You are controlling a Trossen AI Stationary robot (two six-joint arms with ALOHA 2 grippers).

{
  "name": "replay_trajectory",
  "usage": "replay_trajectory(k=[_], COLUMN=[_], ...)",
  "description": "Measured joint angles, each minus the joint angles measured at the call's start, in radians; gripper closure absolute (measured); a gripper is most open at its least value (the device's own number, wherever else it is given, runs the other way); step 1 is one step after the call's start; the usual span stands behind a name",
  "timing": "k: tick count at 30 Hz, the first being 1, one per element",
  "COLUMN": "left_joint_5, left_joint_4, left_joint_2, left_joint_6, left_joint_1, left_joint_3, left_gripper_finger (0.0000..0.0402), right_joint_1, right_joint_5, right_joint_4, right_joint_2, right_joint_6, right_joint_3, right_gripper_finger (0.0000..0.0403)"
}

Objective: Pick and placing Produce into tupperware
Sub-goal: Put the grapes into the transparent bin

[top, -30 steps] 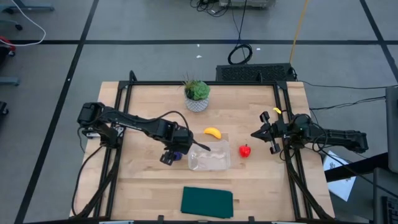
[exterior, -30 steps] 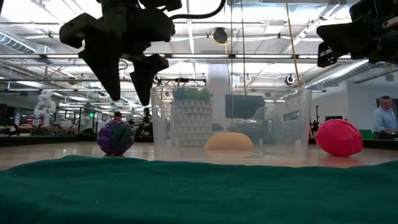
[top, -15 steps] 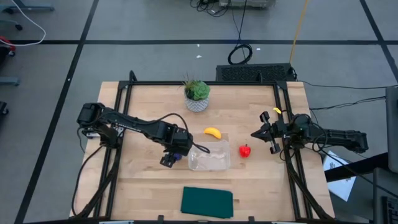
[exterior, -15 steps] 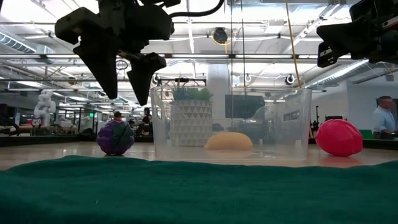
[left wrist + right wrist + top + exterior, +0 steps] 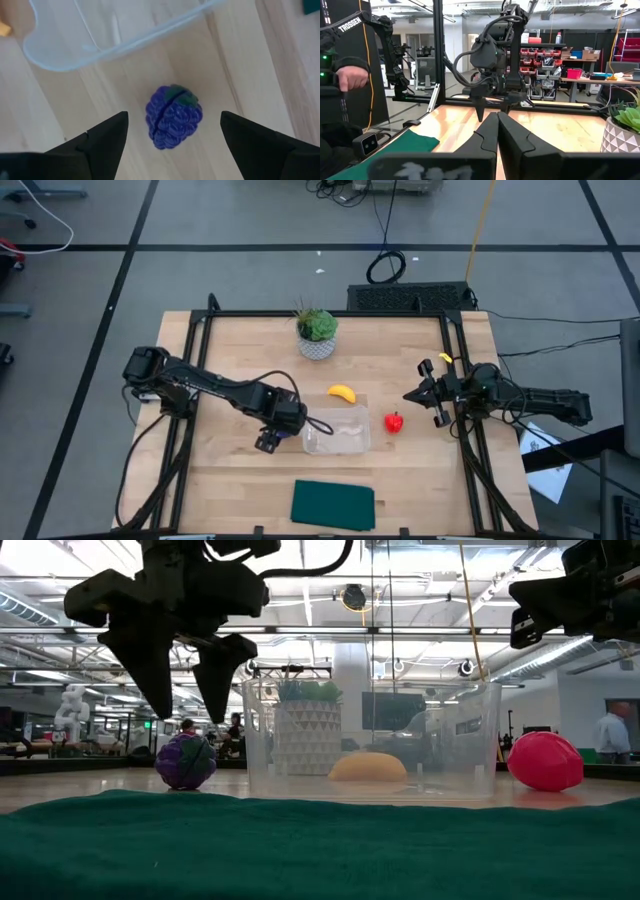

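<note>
The dark purple produce piece (image 5: 173, 117) lies on its side on the wooden table, just left of the clear tupperware (image 5: 337, 431). My left gripper (image 5: 187, 715) hangs open above it, pointing down, one finger on either side and clear of it. The yellow banana (image 5: 343, 392) lies on the table behind the tupperware. The red fruit (image 5: 395, 422) sits to the tupperware's right. My right gripper (image 5: 410, 396) is shut and waits level at the right edge.
A potted plant (image 5: 317, 333) stands at the far middle of the table. A dark green cloth (image 5: 333, 505) lies by the near edge. A black frame runs along both table sides. A person's hand (image 5: 350, 77) shows beyond the table.
My left gripper has gone a little toward the table's near-left and down, staying open. It now stands over the purple piece. Nothing on the table has moved.
</note>
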Motion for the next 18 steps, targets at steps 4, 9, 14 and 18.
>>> replay_trajectory(k=[4,9,14,18], left_joint_5=[-0.017,-0.017,-0.014,-0.005], left_joint_4=[0.020,0.024,0.026,0.026], left_joint_2=[0.000,0.000,0.000,0.000], left_joint_6=[0.023,0.029,0.010,-0.027], left_joint_1=[-0.001,-0.001,-0.001,-0.001], left_joint_3=[-0.001,-0.001,-0.001,-0.001], left_gripper_finger=[0.0080,0.0080,0.0080,0.0080], right_joint_1=[0.000,0.000,0.000,0.000], right_joint_5=[0.000,0.000,0.000,0.000], right_joint_4=[0.000,0.000,0.000,0.000], right_joint_2=[0.000,0.000,0.000,0.000], right_joint_6=[0.000,0.000,0.000,0.000], right_joint_3=[0.000,0.000,0.000,0.000], right_gripper_finger=[0.0403,0.0403,0.0403,0.0403])
